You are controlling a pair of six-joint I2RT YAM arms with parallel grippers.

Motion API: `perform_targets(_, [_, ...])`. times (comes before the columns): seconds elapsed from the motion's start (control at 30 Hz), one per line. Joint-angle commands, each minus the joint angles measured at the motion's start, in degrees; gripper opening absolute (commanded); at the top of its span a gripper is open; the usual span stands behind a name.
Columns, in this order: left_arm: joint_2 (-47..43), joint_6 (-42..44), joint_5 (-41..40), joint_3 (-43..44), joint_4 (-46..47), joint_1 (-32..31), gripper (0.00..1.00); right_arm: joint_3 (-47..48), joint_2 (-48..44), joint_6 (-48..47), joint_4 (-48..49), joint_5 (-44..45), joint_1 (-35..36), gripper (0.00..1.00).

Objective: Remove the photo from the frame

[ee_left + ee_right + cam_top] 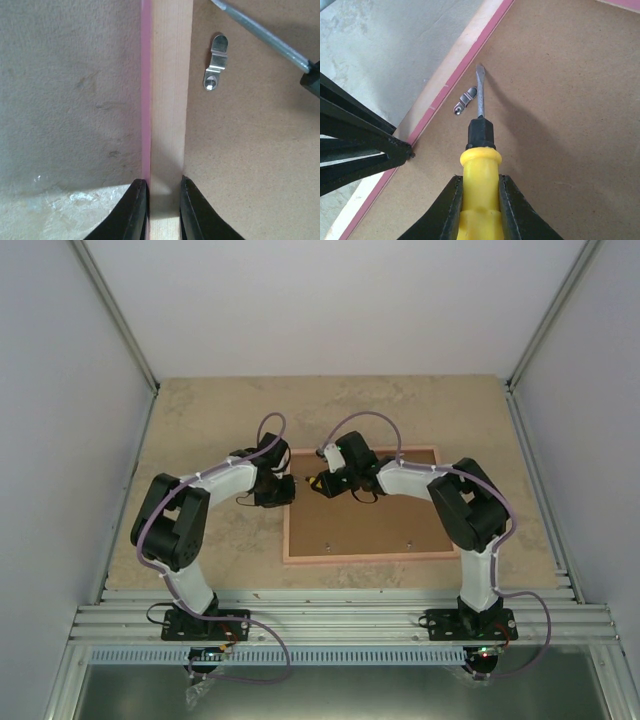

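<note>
The frame lies face down on the table, brown fibreboard back up, with a pink edge. The photo is hidden under the backing. My left gripper is shut on the frame's left rail, one finger on each side of it. My right gripper is shut on a yellow-handled screwdriver. Its flat blade tip is beside a small metal retaining clip near the frame's left rail. The clip also shows in the left wrist view, with the screwdriver shaft above it.
Two more small clips sit along the backing's near edge. The beige table is walled by white panels on three sides. Both arms meet over the frame's left part.
</note>
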Motion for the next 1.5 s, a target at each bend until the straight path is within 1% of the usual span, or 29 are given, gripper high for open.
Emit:
perform_targets(0.0, [-2.0, -2.5, 4.3, -0.3, 1.6, -0.7, 0.09, -1.9, -1.6, -0.1, -2.0, 2.0, -0.4, 0.0])
perform_targets(0.23, [-2.3, -3.5, 3.3, -0.2, 2.0, -0.7, 0.16, -3.2, -3.9, -2.0, -4.7, 1.3, -0.4, 0.0])
perform_targets(0.4, [-4.1, -4.5, 1.8, -0.1, 2.2, -0.7, 0.3, -5.5, -7.2, -2.1, -4.4, 1.9, -0.4, 0.01])
perform_targets(0.53, [-6.2, -5.6, 0.2, 0.4, 1.8, -0.7, 0.36, -6.9, -10.0, -1.3, -2.9, 2.6, -0.4, 0.0])
perform_targets(0.77, [-13.1, -9.7, -2.6, 1.7, 2.5, -0.7, 0.5, -9.6, -15.8, 2.4, 3.1, 2.6, -0.3, 0.0])
perform_targets(0.87, [-17.1, -13.3, -2.2, 1.5, 4.6, -0.7, 0.56, -10.1, -17.8, 4.0, 6.0, 2.7, -0.1, 0.0])
perform_targets(0.97, [-20.8, -17.3, -0.8, 0.6, 8.5, -0.7, 0.64, -11.1, -19.7, 6.0, 9.3, 2.6, 0.5, 0.01])
perform_targets(1.17, [-25.1, -25.6, 4.9, -2.0, 18.0, -0.7, 0.72, -13.4, -22.9, 9.7, 17.1, 2.7, 2.9, 0.0])
perform_targets(1.33, [-25.5, -31.9, 10.6, -5.3, 25.1, -0.7, 0.74, -13.8, -23.5, 11.0, 20.6, 2.5, 4.5, 0.0])
perform_targets(1.47, [-26.0, -35.7, 12.0, -8.7, 29.3, -0.7, 0.69, -13.7, -23.6, 11.7, 22.0, 3.1, 5.1, 0.01])
